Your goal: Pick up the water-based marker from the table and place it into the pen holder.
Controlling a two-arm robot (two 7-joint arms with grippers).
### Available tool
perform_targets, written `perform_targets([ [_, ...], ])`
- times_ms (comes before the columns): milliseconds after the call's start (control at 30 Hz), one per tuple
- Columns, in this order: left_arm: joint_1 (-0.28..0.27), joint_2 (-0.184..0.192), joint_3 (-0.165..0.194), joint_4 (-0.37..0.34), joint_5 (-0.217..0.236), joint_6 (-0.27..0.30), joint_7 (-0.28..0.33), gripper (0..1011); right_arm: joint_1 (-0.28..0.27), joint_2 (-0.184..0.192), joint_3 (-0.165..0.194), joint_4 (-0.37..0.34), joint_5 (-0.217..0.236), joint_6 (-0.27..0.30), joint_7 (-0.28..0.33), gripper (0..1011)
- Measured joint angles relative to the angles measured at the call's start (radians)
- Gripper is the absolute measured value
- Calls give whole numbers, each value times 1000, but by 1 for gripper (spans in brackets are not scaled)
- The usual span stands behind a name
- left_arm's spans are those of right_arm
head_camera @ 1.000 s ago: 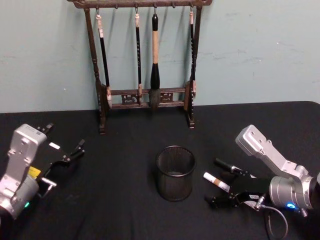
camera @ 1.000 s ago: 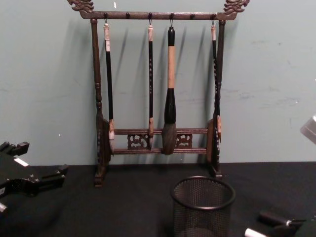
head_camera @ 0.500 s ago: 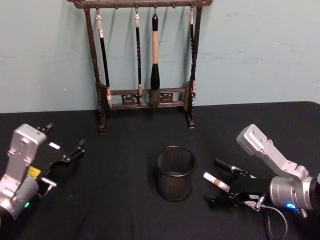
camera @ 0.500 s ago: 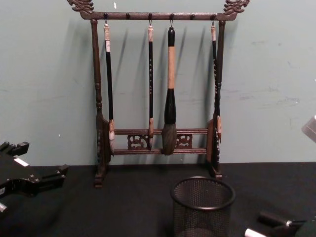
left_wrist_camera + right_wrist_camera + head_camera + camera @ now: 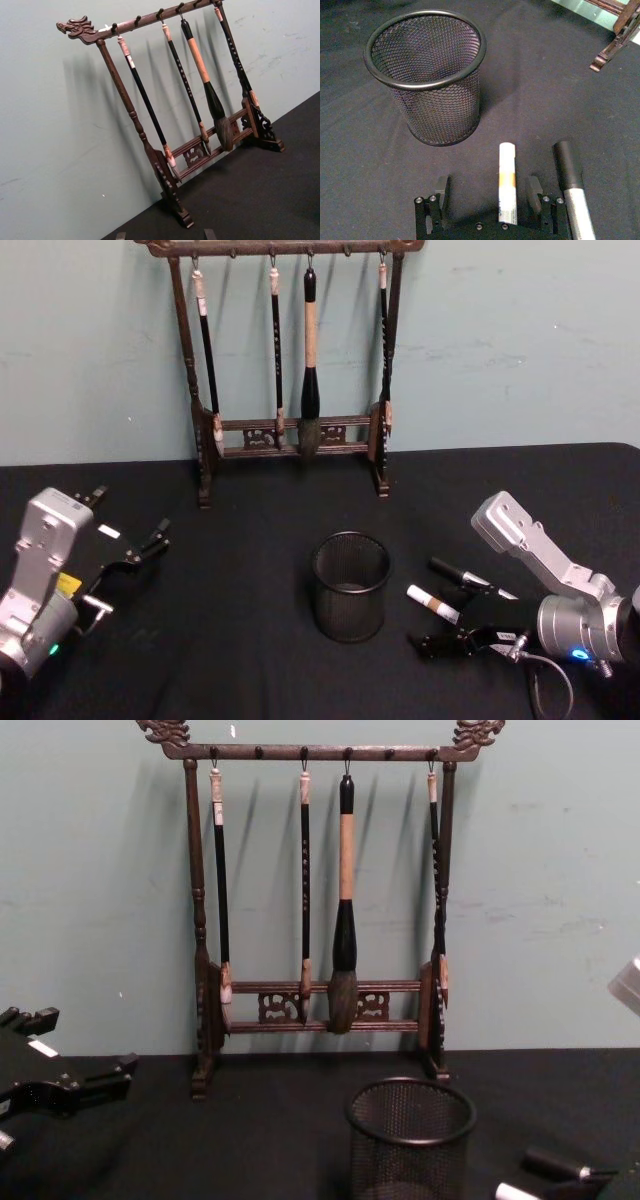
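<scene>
Right gripper [image 5: 487, 189] is down low on the black-clothed table [image 5: 365, 165], jaws spread wide and gripping nothing. And look where it sits: the white water-based marker with a brown band [image 5: 507, 180] lies flat on the cloth between its two fingers, nearer one than the other, and as far as the right wrist view tells, touched by neither. Just outside that nearer finger lies a black-capped silver pen [image 5: 568, 175], side by side with the marker, so the squeeze has little room to spare. The round black wire-mesh pen holder [image 5: 440, 112] stands upright close ahead of the gripper, toward the robot's left, and it looks empty inside. Over on the left of the table the left gripper [image 5: 130, 565] hangs idle, open and empty-handed, facing the tall dark wooden brush rack [image 5: 290, 430] by the wall. So the score: the approach looks made, nothing more. The grasp, the lift, the short carry and the drop into the holder are all left to do.
</scene>
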Motion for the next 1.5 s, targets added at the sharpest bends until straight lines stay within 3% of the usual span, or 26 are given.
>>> perform_targets([
  [367,0,0,0,0,0,0,0,1008,0,0,0,-1,-1,0,-1,1002],
  [667,0,0,0,0,0,0,0,1006,0,0,0,-1,-2,0,0,788],
  [733,0,0,0,0,0,0,0,1006,0,0,1,-1,-2,0,0,654],
  [933,0,0,0,0,0,0,0,1008,0,0,1,-1,-2,0,0,478],
  [1033,0,0,0,0,0,0,0,1008,0,0,1,-1,-1,0,1,272],
  [1100,0,0,0,0,0,0,0,1008,0,0,1,-1,-1,0,1,248],
  [1133,0,0,0,0,0,0,0,1006,0,0,1,-1,-1,0,1,170],
  [1500,0,0,0,0,0,0,0,1008,-2,1,4,-1,3,-2,2,169],
])
